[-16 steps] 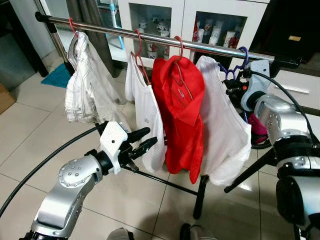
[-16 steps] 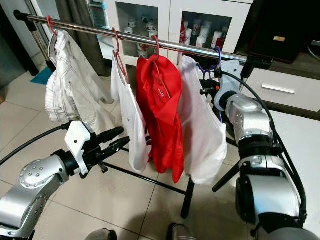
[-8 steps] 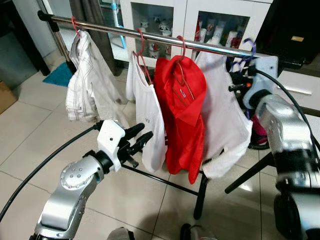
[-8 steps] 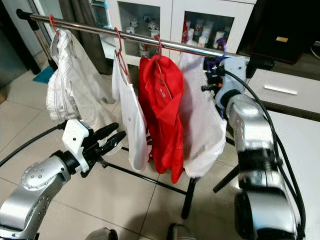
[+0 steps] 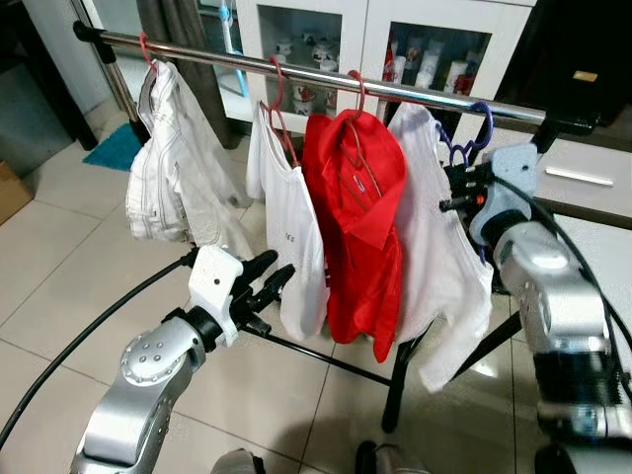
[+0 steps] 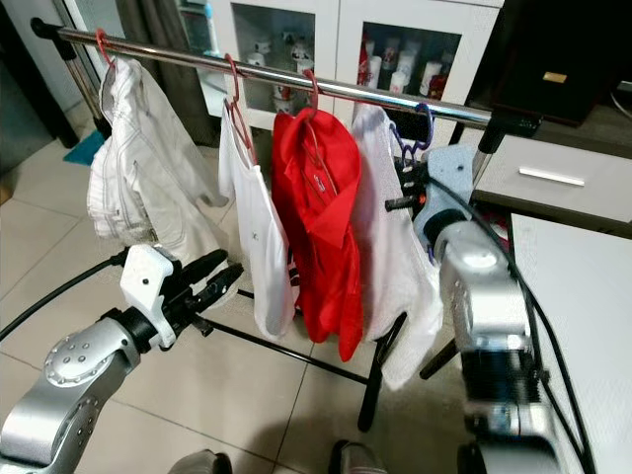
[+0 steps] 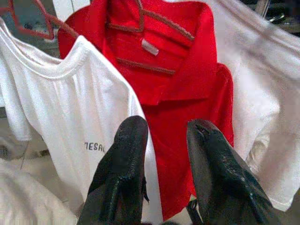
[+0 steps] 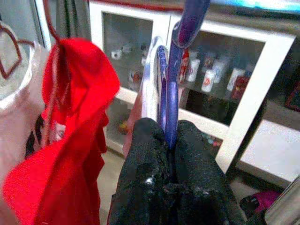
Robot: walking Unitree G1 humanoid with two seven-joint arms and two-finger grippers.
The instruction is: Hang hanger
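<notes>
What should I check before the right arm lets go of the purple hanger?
1. Right gripper shut on purple hanger: ok.
2. Hook over the clothes rail: cannot tell; the hook sits at rail height, whether it is seated is unclear.
3. White garment on that hanger: ok, it hangs full length.
4. Room beside the red polo shirt: ok, there is a gap between it and the white garment.
5. Left gripper out of the way: ok, open, low in front of the white T-shirt.

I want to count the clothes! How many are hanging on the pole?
4: a white jacket farthest left, a white T-shirt, a red shirt, and a white shirt farthest right on the purple hanger.
</notes>
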